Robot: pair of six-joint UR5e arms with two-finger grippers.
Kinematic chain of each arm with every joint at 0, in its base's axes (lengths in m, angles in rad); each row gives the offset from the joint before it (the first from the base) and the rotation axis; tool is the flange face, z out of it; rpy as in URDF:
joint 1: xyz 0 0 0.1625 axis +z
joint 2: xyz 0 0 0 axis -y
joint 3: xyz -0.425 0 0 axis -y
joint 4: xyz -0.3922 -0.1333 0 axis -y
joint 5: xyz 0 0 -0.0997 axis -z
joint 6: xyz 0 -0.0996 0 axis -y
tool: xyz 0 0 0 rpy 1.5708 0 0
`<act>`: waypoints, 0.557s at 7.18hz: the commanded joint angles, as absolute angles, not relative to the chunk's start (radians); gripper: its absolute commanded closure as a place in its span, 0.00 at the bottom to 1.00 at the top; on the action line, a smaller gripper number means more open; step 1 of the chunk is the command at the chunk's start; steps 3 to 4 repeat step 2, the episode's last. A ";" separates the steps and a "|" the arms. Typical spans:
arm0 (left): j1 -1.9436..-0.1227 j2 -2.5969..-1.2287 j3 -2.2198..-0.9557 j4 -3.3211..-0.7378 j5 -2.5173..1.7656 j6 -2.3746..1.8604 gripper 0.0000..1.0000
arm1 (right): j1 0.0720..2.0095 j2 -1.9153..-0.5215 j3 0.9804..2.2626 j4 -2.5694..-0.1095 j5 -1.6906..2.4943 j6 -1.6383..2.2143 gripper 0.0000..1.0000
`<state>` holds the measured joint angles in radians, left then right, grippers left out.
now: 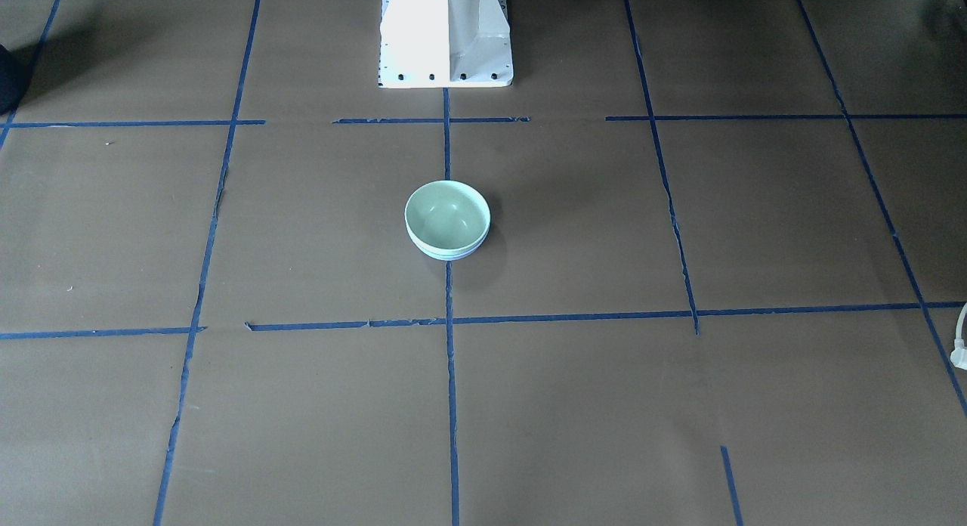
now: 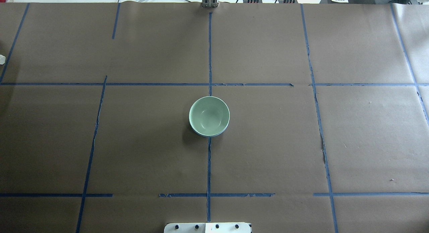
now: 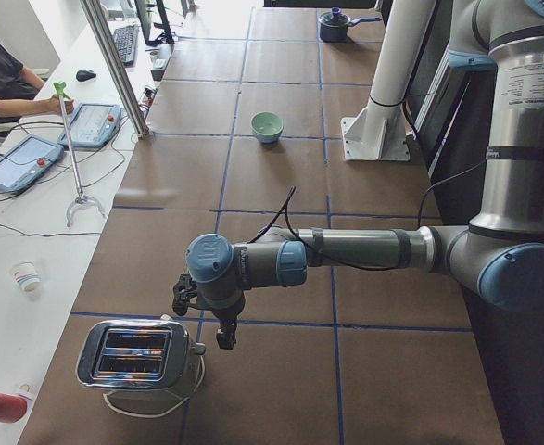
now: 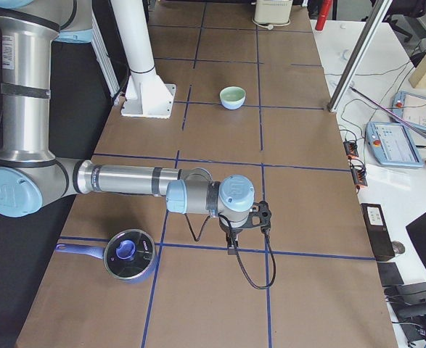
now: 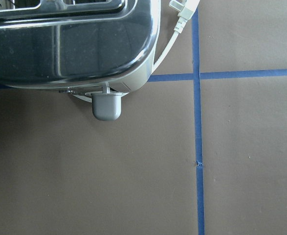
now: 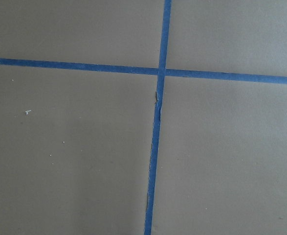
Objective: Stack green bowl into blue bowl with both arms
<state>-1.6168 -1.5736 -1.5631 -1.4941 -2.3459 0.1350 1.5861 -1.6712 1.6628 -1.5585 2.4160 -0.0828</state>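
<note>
**Nested bowls at table centre, both arms parked at the ends**

The front-facing and overhead views show the green bowl point(image 1: 446, 215) seated inside the blue bowl point(image 1: 449, 255), of which only a thin rim sliver shows. The pair sits on the centre tape line, before the white pedestal point(image 1: 446, 35). Neither view shows an arm. Only the side views do: the left gripper point(image 3: 223, 334) hangs beside a toaster point(image 3: 137, 354), the right gripper point(image 4: 232, 245) near a saucepan point(image 4: 129, 255). Their jaw opening cannot be told. The wrist views show no fingers.
</note>
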 commanded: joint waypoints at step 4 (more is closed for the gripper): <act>-1.617 -1.572 -1.563 -1.494 -2.349 0.135 0.00 | 1.589 -1.671 1.666 -1.559 2.418 -0.081 0.00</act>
